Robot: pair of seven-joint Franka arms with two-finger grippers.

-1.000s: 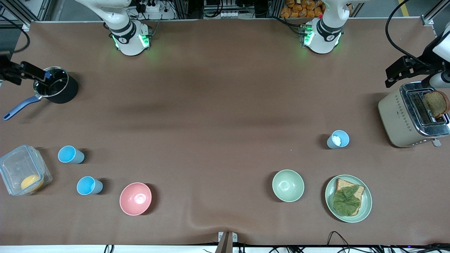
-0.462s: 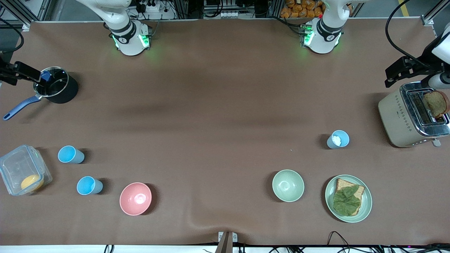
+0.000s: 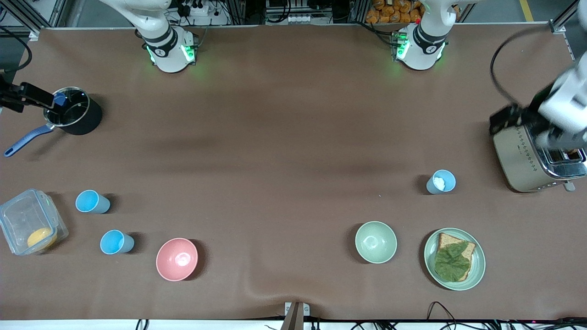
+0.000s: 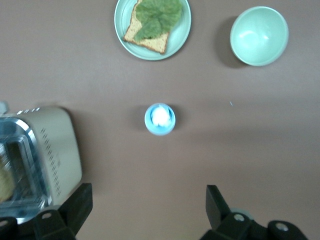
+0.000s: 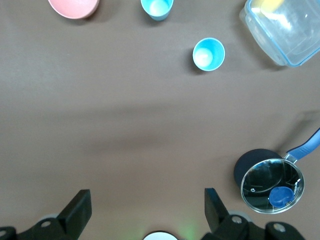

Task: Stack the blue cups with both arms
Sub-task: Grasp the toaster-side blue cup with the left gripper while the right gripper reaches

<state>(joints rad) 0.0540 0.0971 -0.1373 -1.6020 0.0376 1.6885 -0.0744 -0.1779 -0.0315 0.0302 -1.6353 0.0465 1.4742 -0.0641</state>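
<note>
Front view: three blue cups stand upright, mouths up, none stacked. Two sit at the right arm's end of the table, beside the clear box (image 3: 30,228): one cup (image 3: 91,201) just beside it, the second cup (image 3: 116,242) nearer the camera, between the box and the pink bowl (image 3: 177,259). The third cup (image 3: 441,182) stands well apart at the left arm's end, farther from the camera than the green bowl (image 3: 376,242), with something white inside. The left gripper (image 3: 506,118) hangs over the toaster (image 3: 536,160), the right gripper (image 3: 18,97) beside the black pot (image 3: 73,117); this view does not show how either set of fingers stands. Left wrist view: the left gripper (image 4: 145,212) has its fingers spread wide with nothing between them; the third cup (image 4: 160,119) lies ahead of the gap, almost in line with its middle, with the toaster (image 4: 37,160) close beside one finger. Right wrist view: the right gripper (image 5: 145,212) is likewise spread and empty; the nearer of the pair of cups (image 5: 208,54) lies ahead and off toward the box (image 5: 285,30), the other cup (image 5: 157,7) more nearly in line. My judgement: each arm is closer to its own end's cups, and upright cups call for a descent from above or a grip on the side.
</note>
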